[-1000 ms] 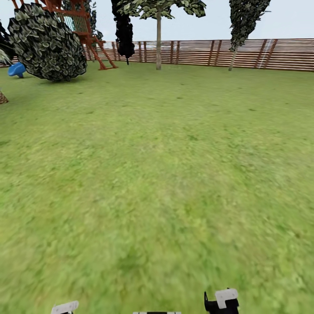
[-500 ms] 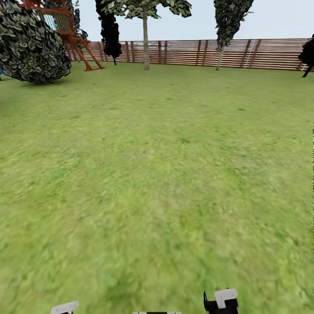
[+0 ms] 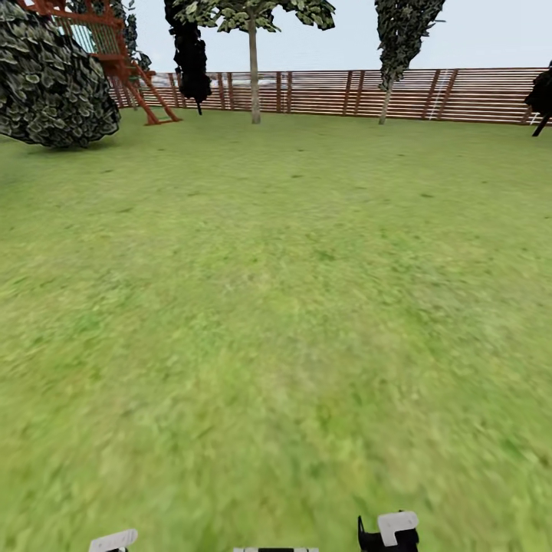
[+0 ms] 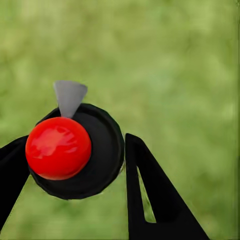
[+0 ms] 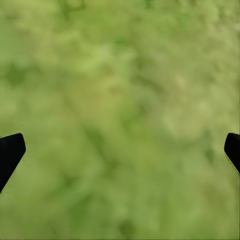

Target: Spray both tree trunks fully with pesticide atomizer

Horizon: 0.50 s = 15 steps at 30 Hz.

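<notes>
From my head camera I look over a wide lawn (image 3: 276,307) to the brown slat fence (image 3: 460,96) far ahead of my grippers, with thin-trunked small trees (image 3: 253,69), a dark bush (image 3: 54,84) and a red play frame (image 3: 130,61) off to my left; no thick grey-brown trunk shows here, so I judge the spraying is yet to come. Along my left gripper (image 4: 75,165) I see the pesticide atomizer (image 4: 75,150): its black round body and red cap sit between my two dark fingers (image 4: 150,200), which clench it on either side, its grey nozzle pointing away from my palm over blurred grass. Along my right gripper (image 5: 120,150) the fingertips (image 5: 10,152) stand far apart with nothing but grass between them, so it is released. The risk I see is the round body slipping or turning in my left grasp while I travel, leaving the nozzle off target, or spraying before any trunk is near.
</notes>
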Tool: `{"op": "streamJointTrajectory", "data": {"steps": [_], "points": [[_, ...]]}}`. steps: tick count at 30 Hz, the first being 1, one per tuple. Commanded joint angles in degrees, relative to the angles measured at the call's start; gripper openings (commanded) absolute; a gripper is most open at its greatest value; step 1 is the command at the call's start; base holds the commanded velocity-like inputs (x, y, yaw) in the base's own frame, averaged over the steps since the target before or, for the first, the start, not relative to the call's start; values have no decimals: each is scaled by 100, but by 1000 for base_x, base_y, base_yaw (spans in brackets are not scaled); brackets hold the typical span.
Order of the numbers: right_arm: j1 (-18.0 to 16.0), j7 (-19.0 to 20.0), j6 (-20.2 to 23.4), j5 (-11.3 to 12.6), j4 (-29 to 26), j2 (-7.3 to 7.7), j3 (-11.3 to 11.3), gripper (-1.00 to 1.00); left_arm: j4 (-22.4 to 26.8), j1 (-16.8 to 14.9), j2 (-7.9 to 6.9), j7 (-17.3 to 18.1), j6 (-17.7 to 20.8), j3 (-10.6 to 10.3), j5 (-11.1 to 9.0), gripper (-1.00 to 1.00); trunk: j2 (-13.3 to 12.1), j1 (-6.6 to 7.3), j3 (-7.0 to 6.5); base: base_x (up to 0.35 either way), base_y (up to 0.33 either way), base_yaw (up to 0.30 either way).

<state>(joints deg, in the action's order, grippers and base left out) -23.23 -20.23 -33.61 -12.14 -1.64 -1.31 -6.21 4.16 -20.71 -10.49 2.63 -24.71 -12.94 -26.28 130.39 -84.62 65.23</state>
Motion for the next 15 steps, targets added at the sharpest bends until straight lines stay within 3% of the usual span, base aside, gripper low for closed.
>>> {"op": "streamJointTrajectory", "data": {"steps": [1, 15], "points": [[17, -60, 4, -26, 6, -1, -46, 100, -7, -3, -2, 27, -17, -33, -61, -100, 1, -3, 4, 336, 0, 0], [56, -60, 4, -26, 5, 0, -46, 100, -6, -3, 3, 27, -17, -33, -53, -100, 1, -3, 4, 336, 0, 0]]}}
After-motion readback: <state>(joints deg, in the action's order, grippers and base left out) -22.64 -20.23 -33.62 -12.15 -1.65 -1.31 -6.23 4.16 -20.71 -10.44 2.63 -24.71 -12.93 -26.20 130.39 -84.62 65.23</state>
